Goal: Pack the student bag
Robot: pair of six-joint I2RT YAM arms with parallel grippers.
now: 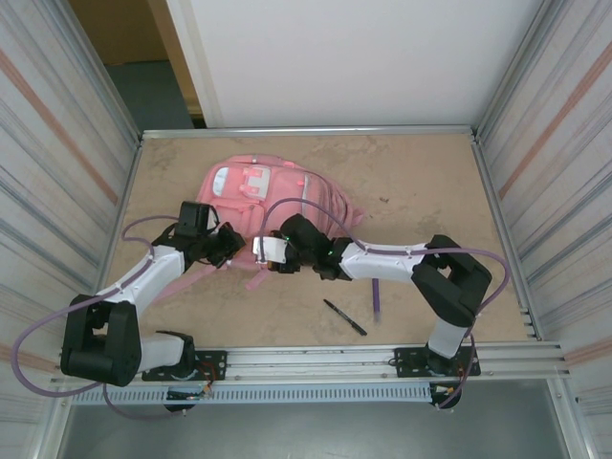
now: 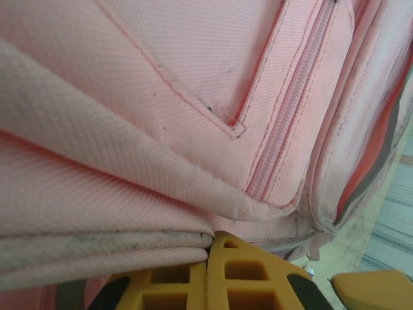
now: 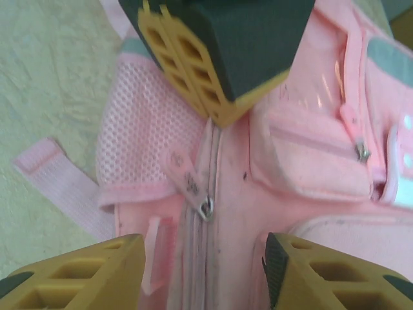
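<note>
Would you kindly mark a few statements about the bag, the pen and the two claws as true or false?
1. The left claw is pinched shut on the fabric of the student bag. True.
2. The right claw is clamped shut. False: its fingers stand apart over the bag.
3. In the right wrist view, a zipper pull lies in line with the gap between the right claw's fingers. True.
4. The black pen lies inside the bag. False: it lies on the table, nearer the arm bases than the bag.

readable text: none | zipper tag (image 3: 182,173) marks: too blurred
</note>
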